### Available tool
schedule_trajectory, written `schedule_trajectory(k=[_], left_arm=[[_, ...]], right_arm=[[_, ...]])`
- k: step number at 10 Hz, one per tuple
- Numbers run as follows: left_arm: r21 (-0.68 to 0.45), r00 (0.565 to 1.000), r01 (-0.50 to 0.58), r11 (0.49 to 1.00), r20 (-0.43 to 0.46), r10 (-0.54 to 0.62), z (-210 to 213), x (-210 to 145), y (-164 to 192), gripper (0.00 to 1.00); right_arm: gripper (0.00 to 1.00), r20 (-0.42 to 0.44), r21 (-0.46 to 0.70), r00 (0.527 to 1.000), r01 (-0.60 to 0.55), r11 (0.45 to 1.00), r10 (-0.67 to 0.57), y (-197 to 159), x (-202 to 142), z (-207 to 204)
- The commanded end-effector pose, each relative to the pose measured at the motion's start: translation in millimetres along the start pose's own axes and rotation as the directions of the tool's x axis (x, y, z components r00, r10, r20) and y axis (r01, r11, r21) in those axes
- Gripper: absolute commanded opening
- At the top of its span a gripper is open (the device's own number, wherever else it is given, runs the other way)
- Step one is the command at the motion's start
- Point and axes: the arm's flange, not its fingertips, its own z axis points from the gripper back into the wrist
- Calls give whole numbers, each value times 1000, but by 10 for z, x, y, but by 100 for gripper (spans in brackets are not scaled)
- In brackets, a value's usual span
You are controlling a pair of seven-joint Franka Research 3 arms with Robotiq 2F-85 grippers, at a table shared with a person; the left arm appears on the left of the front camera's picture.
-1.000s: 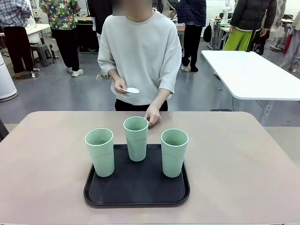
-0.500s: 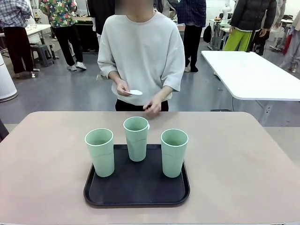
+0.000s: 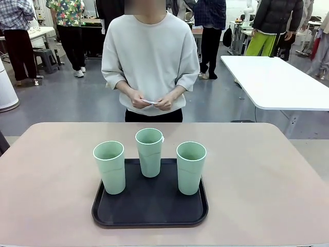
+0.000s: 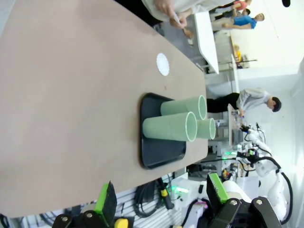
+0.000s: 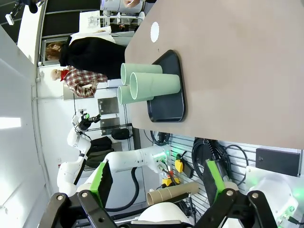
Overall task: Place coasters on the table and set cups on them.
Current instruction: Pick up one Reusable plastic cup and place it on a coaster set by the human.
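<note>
Three pale green cups stand upright on a black tray (image 3: 149,208) on the beige table (image 3: 267,175): a left cup (image 3: 109,167), a middle cup (image 3: 149,152) and a right cup (image 3: 190,168). One white coaster (image 4: 162,64) lies flat on the table beyond the tray; the front view shows just a sliver of this coaster (image 3: 162,138) behind the middle cup. The person at the far side holds more coasters (image 3: 150,102) between both hands at waist height. My left gripper (image 4: 161,197) and right gripper (image 5: 156,183) hang open and empty, well back from the table's near edge.
A white-topped table (image 3: 277,82) stands beyond the far right corner. Other people stand in the background. Bare tabletop lies on both sides of the tray and between it and the far edge.
The person's hand has lifted off the table behind the middle cup, leaving a coaster there, and joined the other hand at the waist. The cups and tray have not moved.
</note>
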Motion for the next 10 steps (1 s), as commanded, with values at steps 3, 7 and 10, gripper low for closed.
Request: schedule_trajectory(k=[3, 7, 10], left_arm=[[188, 995, 83, 979, 36, -92, -20, 267, -222, 100], [588, 887, 439, 679, -164, -432, -650, 811, -1449, 100], [500, 599, 790, 355, -501, -625, -1541, 574, -1829, 100]], right_arm=[[100, 4, 17, 1000, -10, 1000, 10, -1, 0, -5], [100, 4, 17, 1000, -10, 1000, 10, -1, 0, -5], [100, 4, 17, 1000, -10, 1000, 10, -1, 0, -5]])
